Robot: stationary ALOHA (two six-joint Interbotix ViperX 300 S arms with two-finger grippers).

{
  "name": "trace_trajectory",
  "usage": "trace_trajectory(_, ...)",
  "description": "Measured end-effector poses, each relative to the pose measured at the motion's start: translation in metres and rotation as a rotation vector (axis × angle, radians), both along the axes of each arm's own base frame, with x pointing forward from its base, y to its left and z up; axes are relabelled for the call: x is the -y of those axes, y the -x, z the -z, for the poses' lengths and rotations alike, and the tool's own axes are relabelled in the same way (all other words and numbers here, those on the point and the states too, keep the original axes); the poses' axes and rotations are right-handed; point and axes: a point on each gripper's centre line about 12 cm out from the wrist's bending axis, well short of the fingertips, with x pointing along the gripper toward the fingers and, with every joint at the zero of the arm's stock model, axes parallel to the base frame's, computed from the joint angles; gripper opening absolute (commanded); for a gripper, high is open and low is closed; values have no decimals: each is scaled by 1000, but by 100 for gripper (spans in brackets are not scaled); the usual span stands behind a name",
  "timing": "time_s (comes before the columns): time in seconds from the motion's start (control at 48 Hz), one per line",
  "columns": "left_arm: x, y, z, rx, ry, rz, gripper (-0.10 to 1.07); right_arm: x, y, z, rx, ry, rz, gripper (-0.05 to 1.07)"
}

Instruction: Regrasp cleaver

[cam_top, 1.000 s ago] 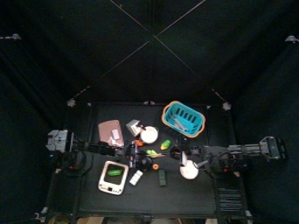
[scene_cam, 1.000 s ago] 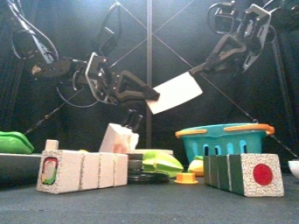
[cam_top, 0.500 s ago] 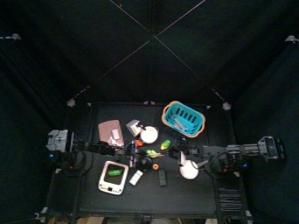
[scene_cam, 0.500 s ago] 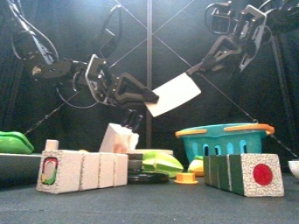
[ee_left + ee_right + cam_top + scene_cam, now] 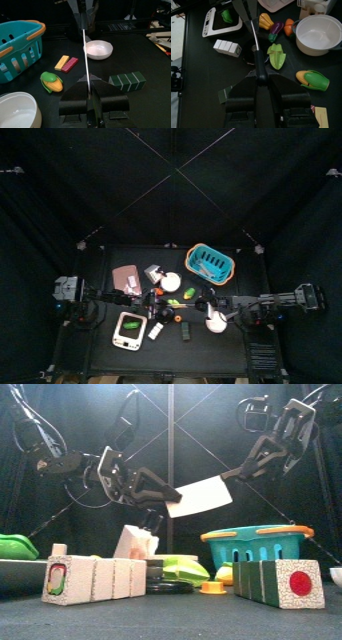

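Note:
The cleaver (image 5: 201, 497), with a white blade, hangs in the air above the table's middle, between my two arms. My left gripper (image 5: 158, 490) is shut on its blade. My right gripper (image 5: 231, 474) comes down from the right and is shut on the black handle. In the left wrist view the cleaver (image 5: 85, 55) shows edge-on as a thin line running out from my left gripper (image 5: 89, 87) to the other arm. In the right wrist view the same thin edge (image 5: 252, 40) runs out from my right gripper (image 5: 258, 75).
Below stand a teal basket (image 5: 261, 542), a row of pale wooden blocks (image 5: 100, 576), a dark block set (image 5: 283, 580), a white bowl (image 5: 319, 34), toy corn (image 5: 50, 82), other toy vegetables (image 5: 276, 55) and a white tray (image 5: 221, 22).
My right gripper has moved down a little and shut on the handle. The cleaver has tipped flatter and sunk a little. My left gripper has kept its hold.

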Motion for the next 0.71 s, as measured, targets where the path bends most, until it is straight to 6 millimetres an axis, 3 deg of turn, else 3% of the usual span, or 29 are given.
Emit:
trace_trajectory(0.354,-3,-1,-10,94,22,-22,40,0,4,6,-23,-2,4,44)
trace_trajectory(0.708,-4,-1,-5,90,28,-29,40,1,3,12,-46,0,4,43)
